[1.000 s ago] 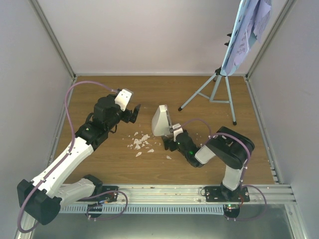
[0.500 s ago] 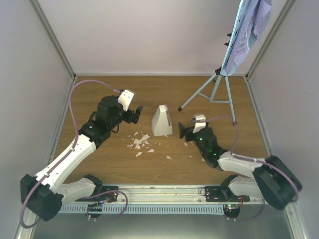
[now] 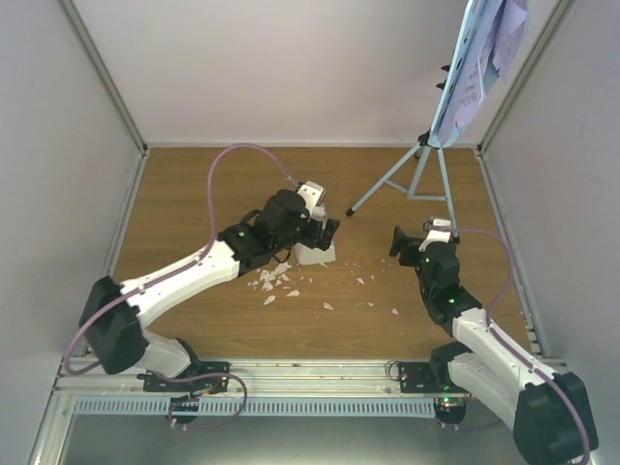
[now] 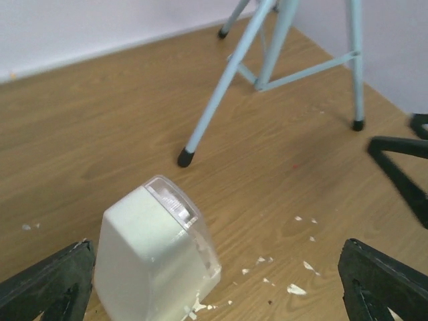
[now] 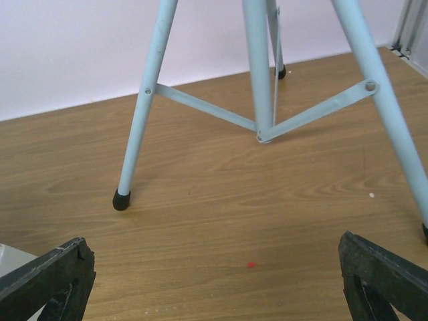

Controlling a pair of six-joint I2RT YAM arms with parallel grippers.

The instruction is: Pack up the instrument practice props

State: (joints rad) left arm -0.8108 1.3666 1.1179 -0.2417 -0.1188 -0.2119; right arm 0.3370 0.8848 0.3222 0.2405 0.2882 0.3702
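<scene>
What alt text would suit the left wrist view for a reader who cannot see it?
A white pyramid metronome with a clear cover stands on the wooden table between the open fingers of the left gripper. Pale-blue tripod legs of the music stand rise behind it, and white crumbs dot the wood.

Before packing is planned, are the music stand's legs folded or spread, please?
Spread: the music stand has its legs splayed apart, braces extended, feet on the table.

Wooden table (image 3: 194,194) walled in pale white.
Back wall (image 3: 291,68) lies ahead of the left gripper (image 3: 329,232); side walls (image 3: 48,145) flank it, metal posts (image 3: 102,73) at corners; even, soft light.
</scene>
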